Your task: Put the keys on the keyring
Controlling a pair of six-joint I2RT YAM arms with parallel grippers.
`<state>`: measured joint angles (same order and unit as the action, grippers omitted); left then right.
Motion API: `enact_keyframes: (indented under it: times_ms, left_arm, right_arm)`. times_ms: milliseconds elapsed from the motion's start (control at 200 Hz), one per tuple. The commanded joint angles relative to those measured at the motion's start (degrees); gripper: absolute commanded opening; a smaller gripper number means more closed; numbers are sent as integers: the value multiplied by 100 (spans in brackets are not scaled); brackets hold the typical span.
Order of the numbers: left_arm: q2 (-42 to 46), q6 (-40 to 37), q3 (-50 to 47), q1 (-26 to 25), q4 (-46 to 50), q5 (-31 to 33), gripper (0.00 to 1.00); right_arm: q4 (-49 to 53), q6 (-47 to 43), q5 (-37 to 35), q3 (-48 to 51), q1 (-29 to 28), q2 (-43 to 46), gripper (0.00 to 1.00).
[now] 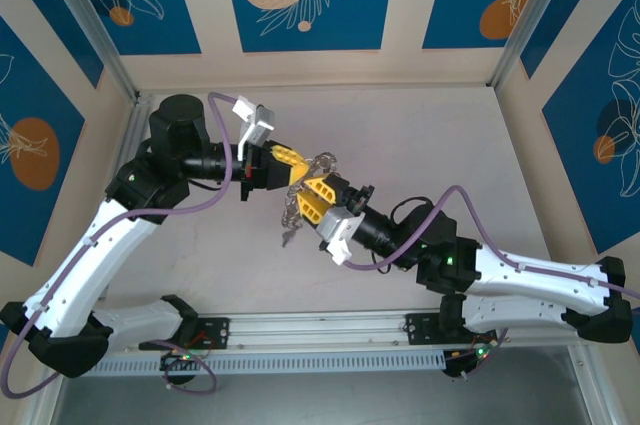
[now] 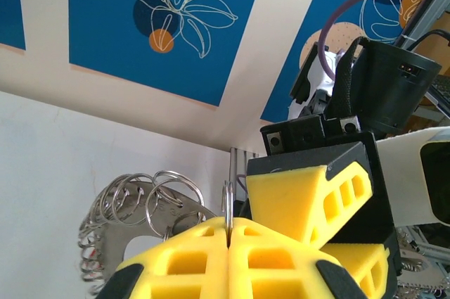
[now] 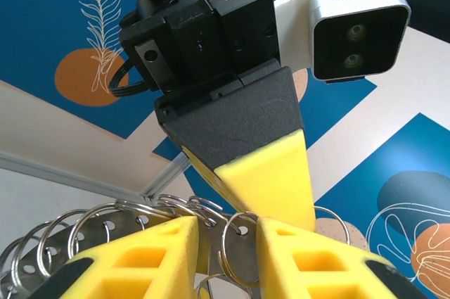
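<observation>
Above mid-table [image 1: 430, 135], I find the left tool [image 2: 228, 239] clamped shut on the edge of the keyring [image 2: 133, 204], which hangs between both arms with the keys [image 1: 288, 237] dangling below, while the nearer right tool [image 3: 225, 243] straddles its rim part-open, grip undeterminable, with open room all round
</observation>
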<state>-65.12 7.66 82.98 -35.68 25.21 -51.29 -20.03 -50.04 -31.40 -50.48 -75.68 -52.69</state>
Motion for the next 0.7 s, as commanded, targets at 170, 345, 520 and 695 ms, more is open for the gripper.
enact_keyframes:
  times_ms: [170,345,520,695]
  left_arm:
    - [79,89,4,91,-374,-270,0]
    - [68,112,4,89,-390,-294,0]
    - [37,127,16,102,-408,-313,0]
    - [24,138,20,95,-429,-329,0]
  right_arm:
    - [-104,-498,-259,-199,-70,31,28]
    - [-139,-659,-323,-191,-70,31,28]
    - [-139,-798,-437,-155,-76,63,27]
    - [-148,-884,-459,-159,-61,89,21]
